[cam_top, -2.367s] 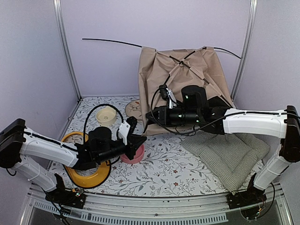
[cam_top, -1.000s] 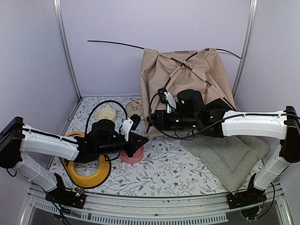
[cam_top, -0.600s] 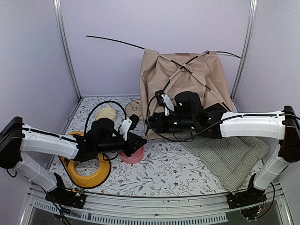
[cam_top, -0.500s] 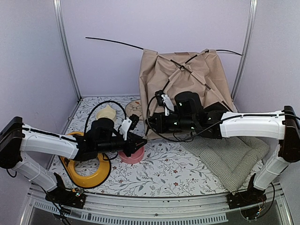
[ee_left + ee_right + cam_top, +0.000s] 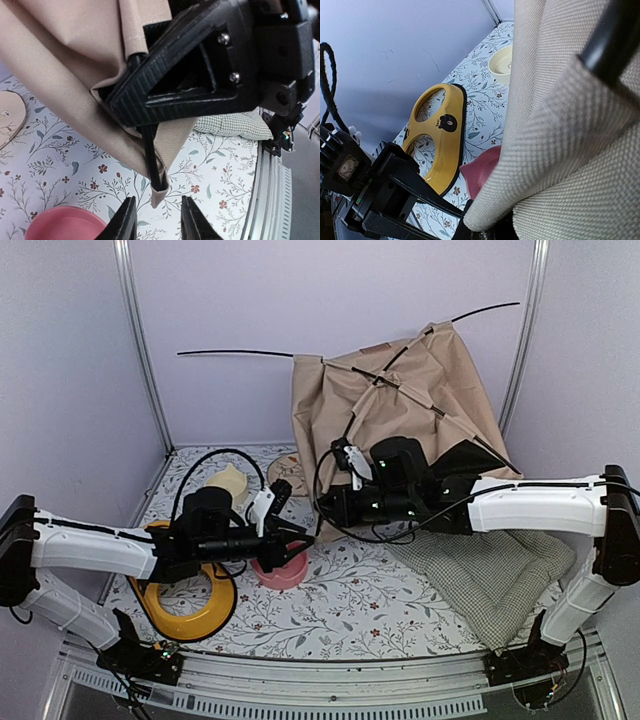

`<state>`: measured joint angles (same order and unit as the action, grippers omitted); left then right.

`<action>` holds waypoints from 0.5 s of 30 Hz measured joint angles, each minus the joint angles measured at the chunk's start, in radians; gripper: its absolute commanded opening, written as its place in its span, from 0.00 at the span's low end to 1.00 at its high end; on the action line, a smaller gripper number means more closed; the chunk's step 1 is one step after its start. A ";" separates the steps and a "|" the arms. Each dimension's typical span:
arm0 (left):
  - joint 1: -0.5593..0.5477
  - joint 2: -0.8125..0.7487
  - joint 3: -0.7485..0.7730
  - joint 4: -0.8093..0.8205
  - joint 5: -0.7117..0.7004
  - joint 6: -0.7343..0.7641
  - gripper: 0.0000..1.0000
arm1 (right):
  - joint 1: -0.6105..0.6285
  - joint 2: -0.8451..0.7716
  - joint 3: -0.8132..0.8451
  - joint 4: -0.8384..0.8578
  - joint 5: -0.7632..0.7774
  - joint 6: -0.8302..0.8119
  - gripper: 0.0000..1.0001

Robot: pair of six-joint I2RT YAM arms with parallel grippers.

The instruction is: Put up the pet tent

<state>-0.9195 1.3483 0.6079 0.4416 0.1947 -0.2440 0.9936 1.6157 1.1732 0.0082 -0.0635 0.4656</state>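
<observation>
The pet tent (image 5: 400, 400) is a slumped beige fabric shape at the back, with thin black poles (image 5: 240, 353) sticking out left and up to the right. My right gripper (image 5: 328, 508) is shut on its lower left corner, fabric and pole together. In the left wrist view that corner (image 5: 159, 185), with the pole end in its pocket, hangs just beyond my left gripper (image 5: 157, 222). The left gripper is open and touches nothing. Tent fabric (image 5: 580, 125) fills the right half of the right wrist view and hides the right jaws.
A pink bowl (image 5: 285, 570) sits under the left gripper (image 5: 303, 537). A yellow two-hole feeder (image 5: 185, 615) lies at the left, and a cream bowl (image 5: 228, 480) and a round printed disc (image 5: 285, 465) behind. A green-checked cushion (image 5: 490, 565) lies under the right arm.
The left gripper has opened from shut. The tent has tipped, its right pole end swinging upward and its left pole dropping a little.
</observation>
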 measured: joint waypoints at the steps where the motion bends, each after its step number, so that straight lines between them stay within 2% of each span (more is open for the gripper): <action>1: 0.000 -0.003 0.000 0.000 0.004 0.002 0.29 | 0.000 0.002 0.004 -0.003 -0.001 0.000 0.00; 15: 0.002 0.022 -0.005 0.015 0.013 0.007 0.20 | 0.000 0.009 0.062 -0.027 -0.024 0.000 0.00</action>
<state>-0.9176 1.3701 0.6025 0.4564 0.2073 -0.2371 0.9936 1.6249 1.2354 -0.0185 -0.0872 0.4660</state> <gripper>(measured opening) 0.226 0.049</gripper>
